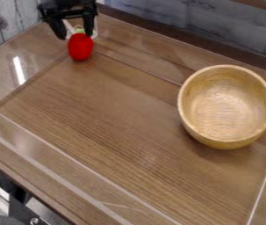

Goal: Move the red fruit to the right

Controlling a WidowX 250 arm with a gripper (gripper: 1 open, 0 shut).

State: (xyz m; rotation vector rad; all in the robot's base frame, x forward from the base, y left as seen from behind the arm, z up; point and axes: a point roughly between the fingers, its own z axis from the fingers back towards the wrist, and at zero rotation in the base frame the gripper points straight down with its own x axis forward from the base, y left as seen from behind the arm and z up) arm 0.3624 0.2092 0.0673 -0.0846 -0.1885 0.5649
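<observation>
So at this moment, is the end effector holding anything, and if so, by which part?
Nothing is held. The end effector is open, its fingers straddling the top of the red fruit, which rests on the table. Contact cannot be told.
</observation>
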